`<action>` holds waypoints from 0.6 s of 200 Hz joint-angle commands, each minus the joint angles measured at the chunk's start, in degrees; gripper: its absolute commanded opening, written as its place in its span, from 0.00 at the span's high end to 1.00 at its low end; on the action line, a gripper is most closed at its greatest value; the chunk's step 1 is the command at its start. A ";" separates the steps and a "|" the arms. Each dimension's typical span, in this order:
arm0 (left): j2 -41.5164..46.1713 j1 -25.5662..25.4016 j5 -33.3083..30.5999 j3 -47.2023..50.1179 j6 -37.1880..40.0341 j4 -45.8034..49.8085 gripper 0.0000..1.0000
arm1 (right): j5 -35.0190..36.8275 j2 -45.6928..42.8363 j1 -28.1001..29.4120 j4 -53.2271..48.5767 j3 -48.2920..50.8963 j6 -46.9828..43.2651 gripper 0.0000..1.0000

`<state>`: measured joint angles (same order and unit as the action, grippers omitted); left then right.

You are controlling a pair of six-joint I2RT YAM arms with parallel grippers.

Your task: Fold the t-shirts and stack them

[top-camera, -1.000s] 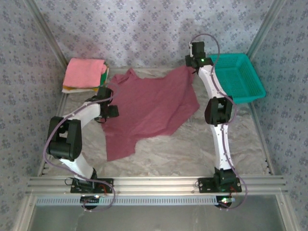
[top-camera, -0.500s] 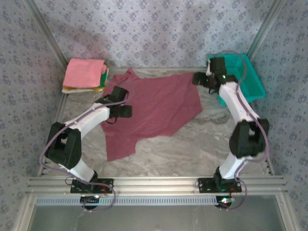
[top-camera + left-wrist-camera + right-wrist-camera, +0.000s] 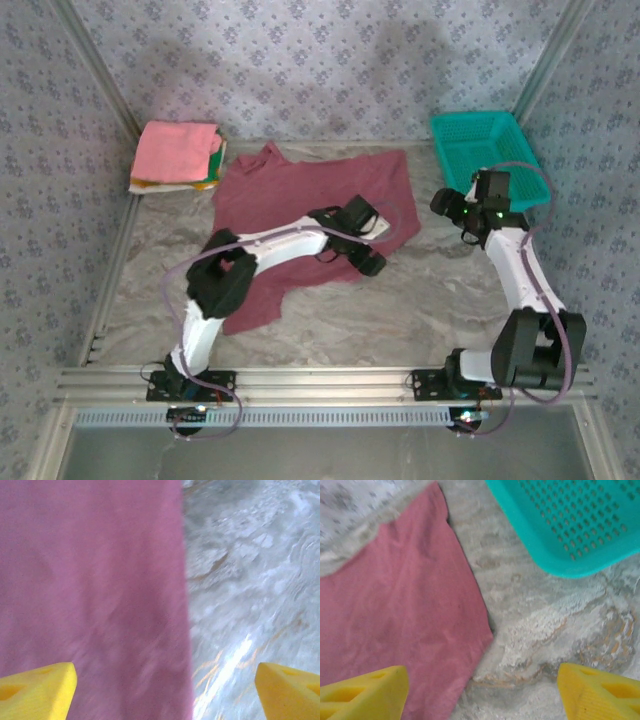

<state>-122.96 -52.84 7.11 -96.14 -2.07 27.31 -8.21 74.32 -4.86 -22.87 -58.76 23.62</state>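
Observation:
The maroon t-shirt [image 3: 290, 195] lies spread out on the marble table, with no lettering showing. My left gripper [image 3: 370, 260] is open at the shirt's right edge. In the left wrist view its yellow fingertips [image 3: 37, 690] straddle the hem, with the maroon cloth [image 3: 90, 595] on the left and bare table on the right. My right gripper [image 3: 444, 203] is open to the right of the shirt, with nothing in it. The right wrist view has the shirt's corner [image 3: 400, 615] ahead of the gripper [image 3: 482, 695]. A folded stack [image 3: 178, 155], pink on top of yellow-green and white, sits at the back left.
A teal mesh basket [image 3: 487, 150] stands at the back right, close behind my right gripper, and its rim [image 3: 560, 562] is in the right wrist view. Bare marble table [image 3: 420, 300] lies in front of the shirt. Patterned walls enclose the table.
My left arm has swept right across the shirt to its right edge. My right arm has pulled back from the far corner to the right side. The shirt lies flatter.

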 commanded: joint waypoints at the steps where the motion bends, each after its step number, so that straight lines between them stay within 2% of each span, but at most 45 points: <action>1: -4.60 0.46 1.76 -7.20 1.67 2.95 0.03 | -0.62 -2.17 -0.81 2.54 1.82 0.99 0.20; 20: -9.39 0.37 1.93 -11.99 2.19 5.32 0.02 | -2.41 -3.81 -2.17 3.17 3.49 0.94 0.19; 38: -13.51 0.20 0.13 -15.30 1.99 8.12 0.13 | -4.45 -4.67 -3.71 3.45 4.34 0.94 0.20; 44: -14.40 0.19 -0.67 -17.24 1.98 8.76 0.20 | -4.98 -4.94 -4.14 3.68 4.65 1.04 0.20; 60: -15.25 0.19 -2.47 -18.18 1.76 9.22 0.57 | -5.76 -5.72 -5.04 4.12 4.99 1.21 0.19; 83: -14.57 0.19 -3.52 -19.57 1.12 9.93 0.88 | -6.75 -5.69 -5.42 4.24 5.14 1.03 0.19; 100: -13.21 0.60 -2.46 -20.99 0.32 11.33 1.00 | -7.82 -4.88 -5.34 4.49 5.25 0.63 0.20; 120: -9.67 1.49 0.99 -20.22 -1.12 11.06 1.00 | -8.56 -3.86 -4.68 4.17 5.77 -0.12 0.20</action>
<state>-137.03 -52.34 5.15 -115.15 -1.52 35.97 -14.55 69.91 -10.02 -19.05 -54.13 23.77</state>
